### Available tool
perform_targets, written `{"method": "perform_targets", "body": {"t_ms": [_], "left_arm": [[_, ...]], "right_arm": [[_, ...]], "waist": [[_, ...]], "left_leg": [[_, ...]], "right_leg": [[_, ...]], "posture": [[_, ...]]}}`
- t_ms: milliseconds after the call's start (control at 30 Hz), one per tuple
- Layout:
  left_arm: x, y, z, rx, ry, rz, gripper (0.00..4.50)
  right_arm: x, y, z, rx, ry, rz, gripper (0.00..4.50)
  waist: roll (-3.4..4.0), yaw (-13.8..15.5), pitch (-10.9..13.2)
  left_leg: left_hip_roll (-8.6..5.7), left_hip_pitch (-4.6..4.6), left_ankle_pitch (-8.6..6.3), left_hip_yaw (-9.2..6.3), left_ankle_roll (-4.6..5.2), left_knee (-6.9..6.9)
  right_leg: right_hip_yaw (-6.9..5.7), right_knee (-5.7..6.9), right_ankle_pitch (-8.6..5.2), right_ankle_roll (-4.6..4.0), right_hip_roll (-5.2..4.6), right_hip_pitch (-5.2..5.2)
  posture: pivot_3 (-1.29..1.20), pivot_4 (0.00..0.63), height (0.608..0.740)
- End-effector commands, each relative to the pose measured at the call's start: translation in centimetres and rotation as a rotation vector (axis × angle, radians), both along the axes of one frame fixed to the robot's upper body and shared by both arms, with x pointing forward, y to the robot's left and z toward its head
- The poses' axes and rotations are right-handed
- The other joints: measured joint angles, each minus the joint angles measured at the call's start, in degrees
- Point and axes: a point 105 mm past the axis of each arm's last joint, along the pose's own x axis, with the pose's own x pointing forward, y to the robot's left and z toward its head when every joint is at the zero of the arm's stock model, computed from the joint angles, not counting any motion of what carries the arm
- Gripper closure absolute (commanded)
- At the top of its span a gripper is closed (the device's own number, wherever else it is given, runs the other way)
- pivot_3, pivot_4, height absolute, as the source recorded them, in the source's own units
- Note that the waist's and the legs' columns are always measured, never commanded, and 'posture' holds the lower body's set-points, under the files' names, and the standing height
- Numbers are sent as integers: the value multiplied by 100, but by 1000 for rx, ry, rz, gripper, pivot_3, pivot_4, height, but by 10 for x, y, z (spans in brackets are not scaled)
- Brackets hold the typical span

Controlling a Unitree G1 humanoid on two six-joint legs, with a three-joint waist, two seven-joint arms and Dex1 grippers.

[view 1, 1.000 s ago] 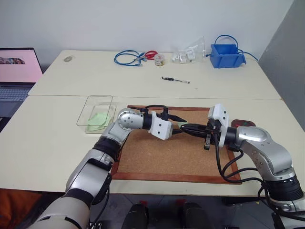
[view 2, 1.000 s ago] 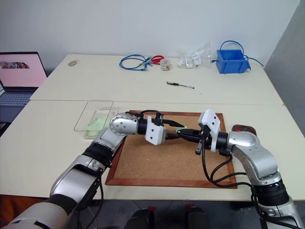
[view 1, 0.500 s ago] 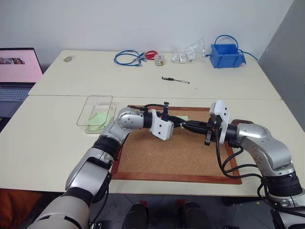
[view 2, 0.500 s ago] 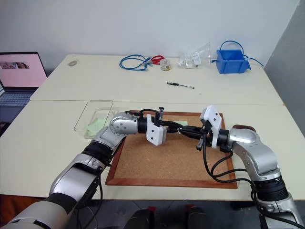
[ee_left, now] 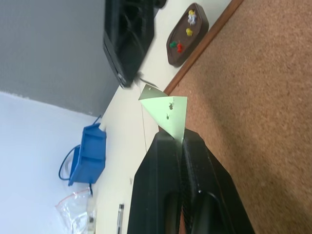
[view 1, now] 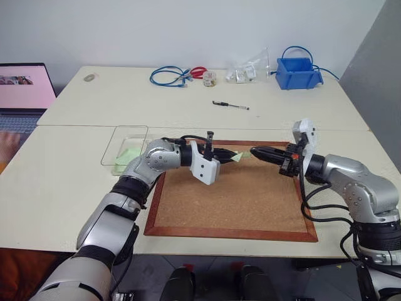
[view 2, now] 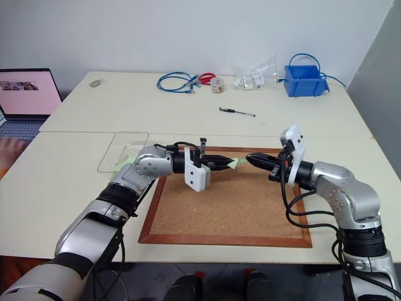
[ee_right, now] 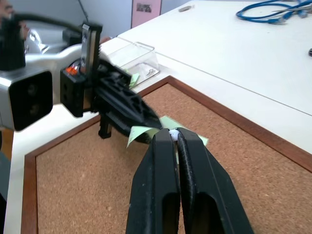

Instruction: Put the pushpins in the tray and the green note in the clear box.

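My left gripper (view 1: 229, 155) is shut on one end of the green note (ee_left: 168, 111), a pale green slip with two small holes, held well above the cork board (view 1: 232, 200). My right gripper (view 1: 253, 150) is shut and points at the note from the right, a short gap away. A tiny white speck shows between its tips (ee_right: 173, 133); I cannot tell what it is. The tray (ee_left: 187, 35) lies beyond the board's edge with red, green and yellow pushpins (ee_left: 176, 46) in it. The clear box (view 1: 125, 143) stands left of the board, with another green slip (view 1: 129, 155) in it.
At the back of the table lie a blue bin (view 1: 299, 72), a clear bag (view 1: 247, 68), a blue cable (view 1: 168, 76) and a pen (view 1: 230, 105). A laptop (view 1: 22, 88) stands at the far left, and a person's hand (view 1: 6, 141) shows at the left edge.
My left gripper has shut on the green note. My right gripper has pulled back to the right, away from the left one, which it met over the board.
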Motion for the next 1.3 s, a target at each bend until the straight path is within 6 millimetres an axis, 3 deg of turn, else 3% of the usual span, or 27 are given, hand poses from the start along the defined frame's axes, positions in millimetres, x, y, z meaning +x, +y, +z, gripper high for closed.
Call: {"method": "perform_targets", "body": {"t_ms": [33, 333, 500, 767, 867, 967, 1000, 1167, 1300], "left_arm": [[0, -2, 14, -70, -41, 2, 4439], [2, 4, 14, -93, -19, 42, 4439], [8, 20, 22, -206, 71, 177, 4439], [0, 30, 30, -333, 174, 337, 4439], [1, 31, 33, -458, 341, 419, 4439], [-9, 22, 34, -524, 502, 402, 4439], [-15, 15, 34, -536, 566, 373, 4439], [-26, -6, 25, -493, 739, 314, 4439], [-30, -23, 26, -454, 809, 250, 4439]], "right_arm": [[-1, 1, 14, 16, -42, 12, 4500], [-4, 1, 13, 14, -42, 13, 4500], [-12, -6, 16, 16, -66, -31, 4500], [-17, -16, 17, 16, -115, -152, 4500], [-6, -40, 16, -23, -165, -345, 4500], [-3, -59, 8, -80, -181, -486, 4500], [-1, -74, -1, -114, -167, -591, 4500], [-2, -133, -29, -274, -149, -959, 4500], [-1, -151, -39, -299, -124, -1061, 4500]], "waist": [[0, -1, 0], [0, -2, 0], [1, -9, -1], [2, -3, -1], [2, -5, -1], [1, -2, -2], [1, 0, -2], [5, 7, -6], [5, -14, -6]], "left_leg": [[0, 0, 0, 0, 0, 0], [0, 0, 0, 1, 0, 1], [1, -1, 0, -2, 0, 1], [2, 2, 0, -3, 0, 8], [0, 3, 0, -2, 0, 15], [1, 4, 0, -2, 0, 16], [1, 4, 0, -2, 0, 17], [0, 5, 1, 0, -1, 14], [-1, 14, 3, 10, -1, 16]], "right_leg": [[0, 0, 0, 0, 0, 0], [0, 1, 0, 0, 0, 0], [-1, 5, 0, 0, 0, -1], [2, 15, 0, 0, 0, 2], [3, 29, 0, 0, -1, 1], [4, 35, 0, 0, -1, 1], [3, 34, 0, 0, -1, 1], [9, 37, 0, 0, -1, 2], [19, 43, 0, 0, 1, 2]], "posture": [[0, 150, 740], [0, 150, 740], [0, 150, 740], [0, 150, 740], [0, 150, 740], [0, 150, 740], [0, 150, 740], [0, 150, 740], [0, 150, 740]]}}
